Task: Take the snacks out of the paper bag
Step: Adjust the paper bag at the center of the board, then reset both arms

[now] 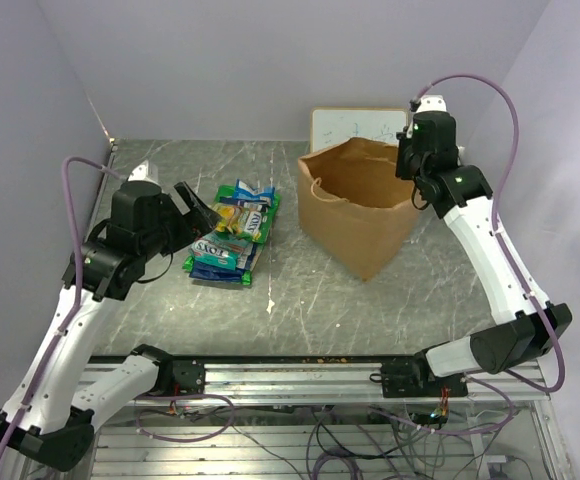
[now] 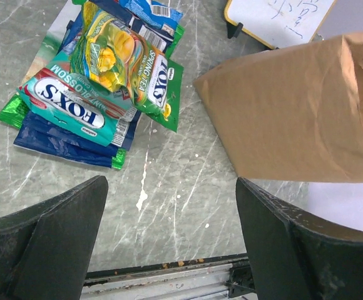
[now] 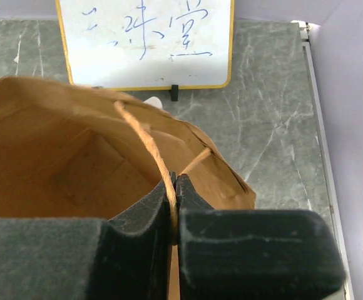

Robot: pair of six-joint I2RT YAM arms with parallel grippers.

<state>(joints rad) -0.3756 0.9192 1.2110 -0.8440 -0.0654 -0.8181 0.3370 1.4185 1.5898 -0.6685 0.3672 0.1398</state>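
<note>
Fingers (image 3: 138, 219) of the right gripper (image 3: 173, 184) pinch the thin twisted handle (image 3: 145, 134) of the large brown kraft paper bag (image 1: 358, 205); its visible interior shows no packet. Left gripper (image 2: 171, 181) stands wide, empty, nearer the glossy snack packets (image 1: 232, 232) piled left of the bag.

Glossy plastic snacks (image 2: 100, 69), a matt brown paper bag (image 1: 355, 205), polished marble-look table (image 1: 300, 300).

The paper bag (image 1: 358, 205) is plain brown kraft, standing upright on the tabletop (image 1: 300, 290) with its mouth open, right of the pile and apart from it. 1 thin twisted handle (image 3: 145, 139) is pinched in the right gripper (image 3: 173, 187) jaws. The snacks (image 1: 232, 232) lie flat in a messy overlapping stack: teal Fox's pack (image 2: 75, 107) and yellow-green pack (image 2: 112, 53) up top, dark blue bag (image 2: 56, 140) underneath.
</note>
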